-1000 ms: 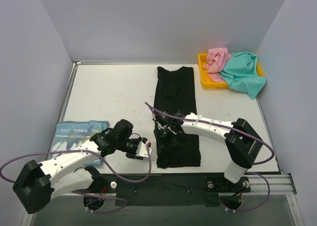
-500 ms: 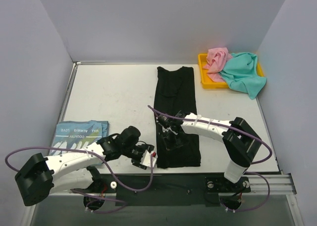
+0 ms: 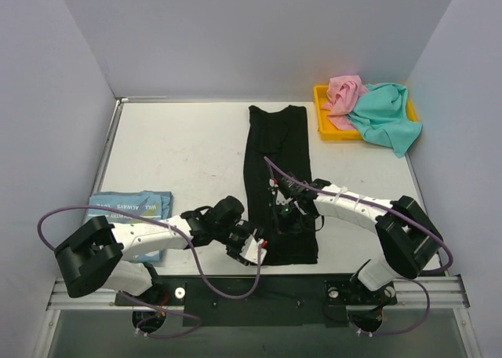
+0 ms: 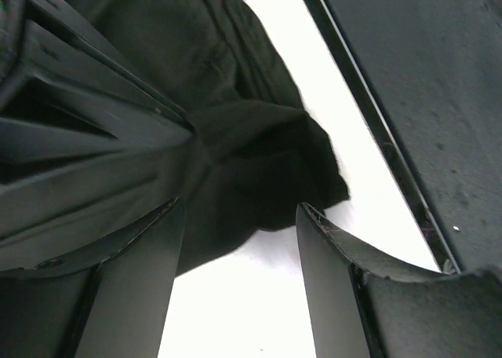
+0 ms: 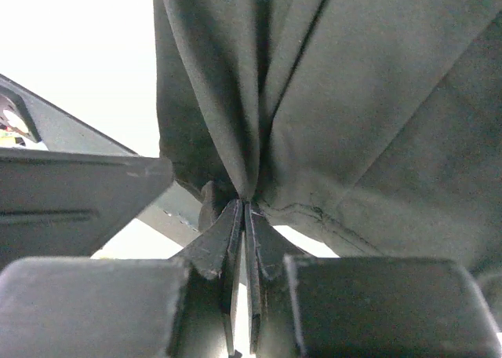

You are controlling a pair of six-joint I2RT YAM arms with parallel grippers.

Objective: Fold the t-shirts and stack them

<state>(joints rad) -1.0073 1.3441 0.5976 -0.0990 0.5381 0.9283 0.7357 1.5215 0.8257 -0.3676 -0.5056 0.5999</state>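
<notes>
You have the long shirt (image 3: pixel 276 138) lying down the middle of the table (image 3: pixel 180 146), running from the far edge toward you. The folded shirt (image 3: pixel 129 207) sits at the near left, well apart from it. In the far right corner is the tray (image 3: pixel 320 99). A third shirt (image 3: pixel 345 91) lies in its left part, and a fourth shirt (image 3: pixel 384 118) to the right spills over the rim onto the table. Your left gripper (image 3: pixel 252 250) is at the long shirt's near left corner, which lies between its fingers. Your right gripper (image 3: pixel 284 217) is just behind, pinching the cloth.
</notes>
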